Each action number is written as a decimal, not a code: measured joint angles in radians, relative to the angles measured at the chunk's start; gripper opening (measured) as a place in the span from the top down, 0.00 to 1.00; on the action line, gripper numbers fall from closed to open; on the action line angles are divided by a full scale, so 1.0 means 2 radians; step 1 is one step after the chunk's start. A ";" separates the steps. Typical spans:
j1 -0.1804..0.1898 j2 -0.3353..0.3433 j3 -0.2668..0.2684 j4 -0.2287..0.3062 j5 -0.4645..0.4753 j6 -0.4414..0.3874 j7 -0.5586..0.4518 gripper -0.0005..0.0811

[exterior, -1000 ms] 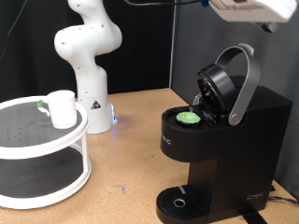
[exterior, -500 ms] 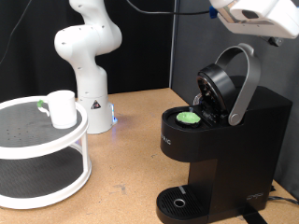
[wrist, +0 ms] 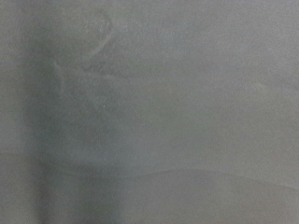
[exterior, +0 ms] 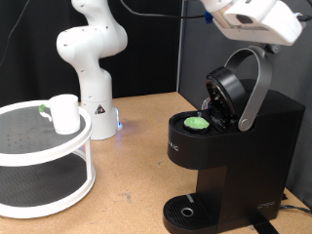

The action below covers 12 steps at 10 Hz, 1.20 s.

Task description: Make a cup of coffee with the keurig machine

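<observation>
The black keurig machine [exterior: 239,146] stands at the exterior view's right with its grey-silver lid handle [exterior: 255,88] raised and the brew head open. A pod with a green top [exterior: 198,124] sits in the open holder. The white cup [exterior: 64,113] stands on the top tier of a white round rack [exterior: 44,161] at the exterior view's left. The robot's white hand [exterior: 249,19] hangs at the top right, just above the lid handle; its fingers do not show. The wrist view is only a grey blur.
The white robot base [exterior: 93,58] stands at the back behind the rack. The drip base [exterior: 185,212] of the machine holds nothing. Bare wooden table [exterior: 136,166] lies between the rack and the machine.
The robot's hand has moved lower and towards the exterior view's left, closer to the raised lid handle. The cup, pod and machine have not moved.
</observation>
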 joint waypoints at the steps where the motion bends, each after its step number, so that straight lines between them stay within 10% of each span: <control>1: -0.003 -0.005 -0.004 -0.004 -0.001 -0.005 -0.004 0.99; 12: -0.035 -0.035 -0.029 -0.018 -0.048 -0.051 0.009 0.99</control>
